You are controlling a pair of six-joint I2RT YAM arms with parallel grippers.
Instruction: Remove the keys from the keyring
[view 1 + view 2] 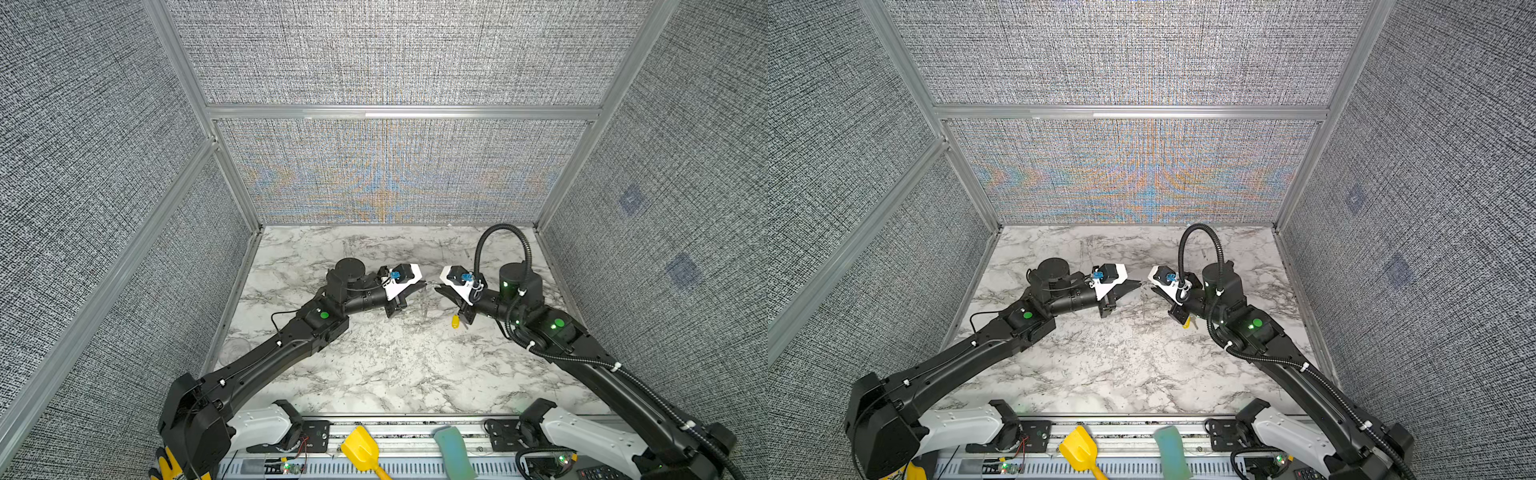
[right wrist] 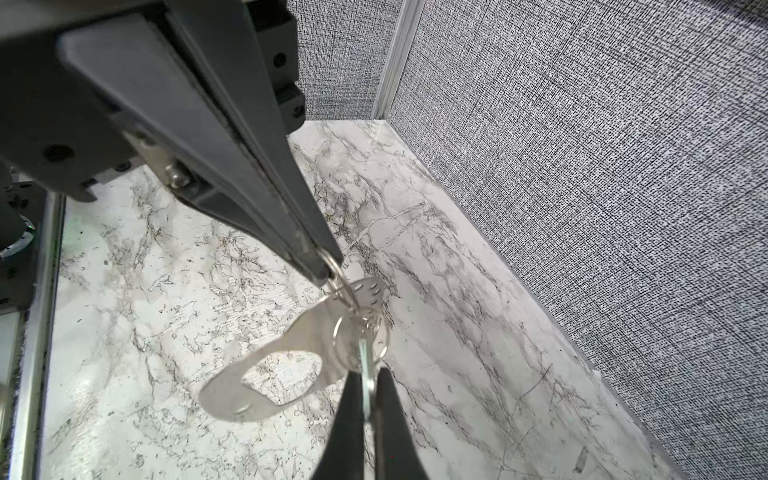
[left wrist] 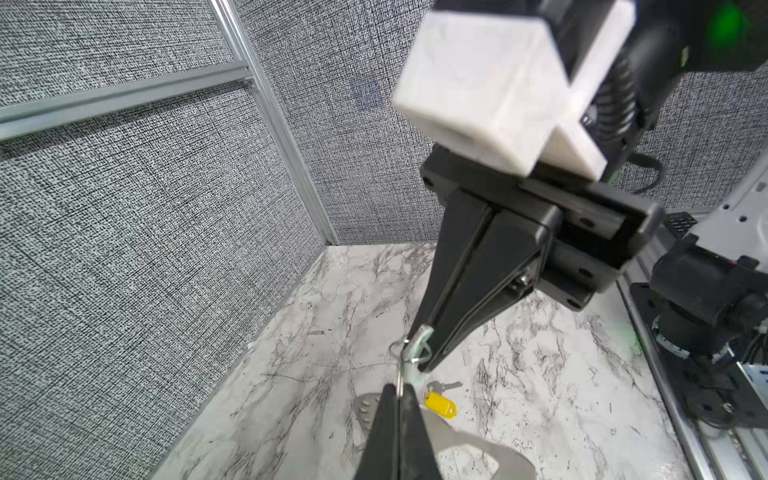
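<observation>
Both grippers meet tip to tip above the middle of the marble table (image 1: 374, 374). My left gripper (image 3: 399, 390) is shut on a thin wire ring (image 2: 337, 272). From that ring the keyring (image 2: 257, 374), a flat grey plate with an oval cut-out, hangs in the air. My right gripper (image 2: 368, 376) is shut on the pale teal-green tag (image 3: 417, 337) of one key, joined to the plate by a second wire ring (image 2: 360, 341). The other key, with its yellow tag (image 3: 440, 405), lies loose on the table under the right wrist (image 1: 456, 322). In both top views the plate is barely visible.
Grey fabric walls with aluminium posts close in the table on three sides. On the front rail lie a big yellow scoop (image 1: 361, 451) and a large teal block (image 1: 453, 451). Both arm bases (image 1: 266, 424) stand at the front edge.
</observation>
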